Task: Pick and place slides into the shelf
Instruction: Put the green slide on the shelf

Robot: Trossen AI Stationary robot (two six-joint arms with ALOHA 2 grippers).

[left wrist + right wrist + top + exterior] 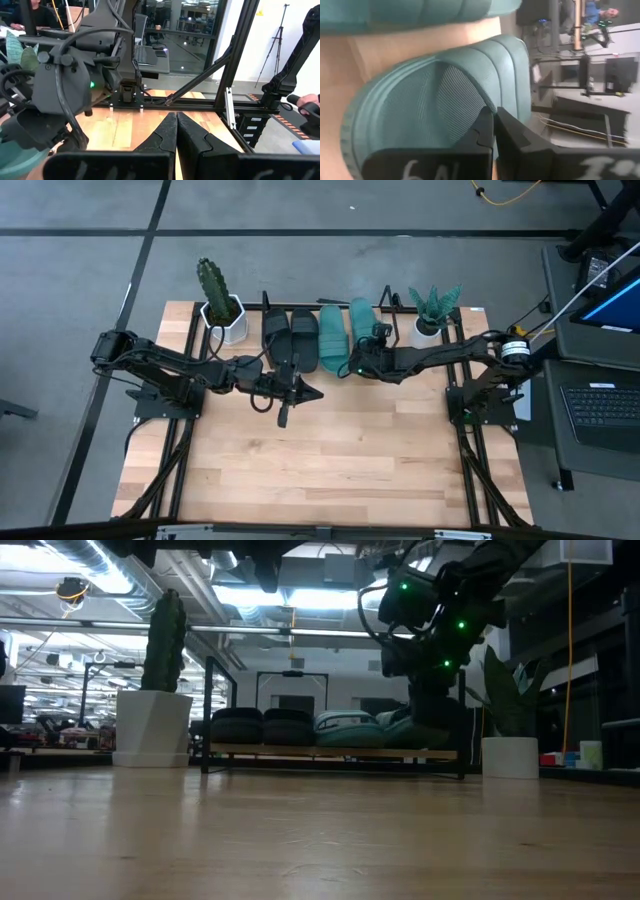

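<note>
Right wrist view: right gripper (494,131), fingers pressed together, hides part of a ribbed rubbery teal slide (435,95); left gripper (176,131) likewise closed (empty).

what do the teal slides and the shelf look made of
Teal slides: likely soft rubber or foam, matte, with moulded ridges on the strap and a fine-textured footbed. Shelf: thin black rods, probably metal, holding a pale board with visible wood grain.

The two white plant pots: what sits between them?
Four slides on the shelf, seen from above: two black slides, then two teal slides, between cactus pot and leafy pot.
</note>
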